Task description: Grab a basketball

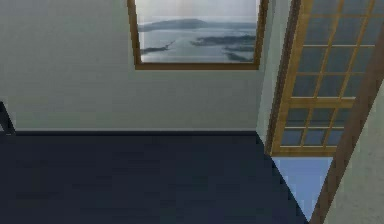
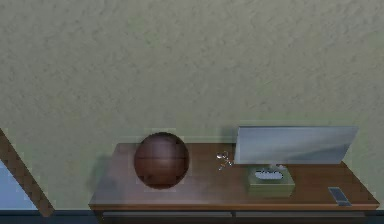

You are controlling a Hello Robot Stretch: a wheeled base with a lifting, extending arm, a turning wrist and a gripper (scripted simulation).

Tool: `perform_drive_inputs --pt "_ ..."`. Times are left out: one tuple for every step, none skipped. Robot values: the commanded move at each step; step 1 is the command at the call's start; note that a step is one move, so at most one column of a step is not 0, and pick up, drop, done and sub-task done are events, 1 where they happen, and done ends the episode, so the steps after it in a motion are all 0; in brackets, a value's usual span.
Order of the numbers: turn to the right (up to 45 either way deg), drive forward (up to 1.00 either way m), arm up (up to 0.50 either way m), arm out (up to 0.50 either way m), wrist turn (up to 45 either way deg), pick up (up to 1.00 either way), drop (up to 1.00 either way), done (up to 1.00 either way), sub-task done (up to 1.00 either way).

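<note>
Nearest in the arm side view is the wooden tabletop point(image 2: 120, 195), with a small dark flat thing point(image 2: 340, 195) close to its front edge, over at 4 o'clock. A bit further back sits the basketball point(image 2: 161, 160), a dark reddish-brown ball resting on the tabletop around 7 o'clock from the picture's middle. A monitor point(image 2: 293, 146) stands at its 3 o'clock, with a small pale box point(image 2: 271, 180) at the foot of it and some tiny pale bits point(image 2: 224, 158) between ball and screen. Behind all that is plain wall.

No clue how the jaws stand, and I can't tell which way the ball lies from them either. It's round, so there's no long axis to worry about. My guess is that the base wants a small shuffle to line the arm up with the ball before it reaches out.

The forward view gives the rest of the room: dark floor point(image 1: 140, 185), then a wall with a seascape painting point(image 1: 197, 32) at 12 o'clock and a glazed wooden door point(image 1: 325, 75) at 2 o'clock.
</note>
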Motion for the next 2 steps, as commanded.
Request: perform_drive_inputs --pt "0.0 0.00 0.50 0.00 0.0 0.00 0.00 0.00 0.00" --pt "0.0 0.00 0.38 0.00 0.0 0.00 0.00 0.00 0.00"
